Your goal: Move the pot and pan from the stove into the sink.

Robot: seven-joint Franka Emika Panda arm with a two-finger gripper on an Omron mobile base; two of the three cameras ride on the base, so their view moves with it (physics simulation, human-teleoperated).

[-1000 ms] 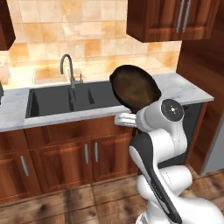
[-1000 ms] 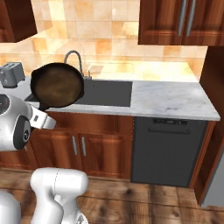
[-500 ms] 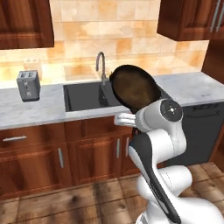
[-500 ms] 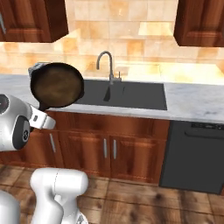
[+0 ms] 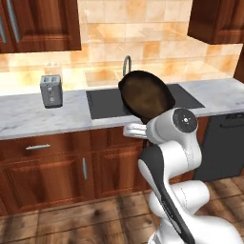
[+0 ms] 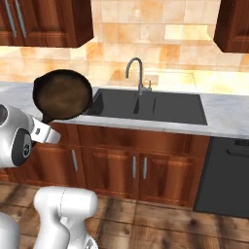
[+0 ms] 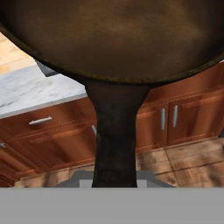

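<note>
In hand view, gripper clamps pan handle; base views show sink.

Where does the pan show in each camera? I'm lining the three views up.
Left base view: pan at centre, raised and tilted, in front of the sink.
Right base view: pan upper left, left of the sink.
Hand view: pan across the top, handle running down.
Shared landmark: the tap, base views only.

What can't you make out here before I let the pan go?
- Sink floor, left base view: the pan covers its middle.
- Tap, left base view: the pan hides its base.
</note>
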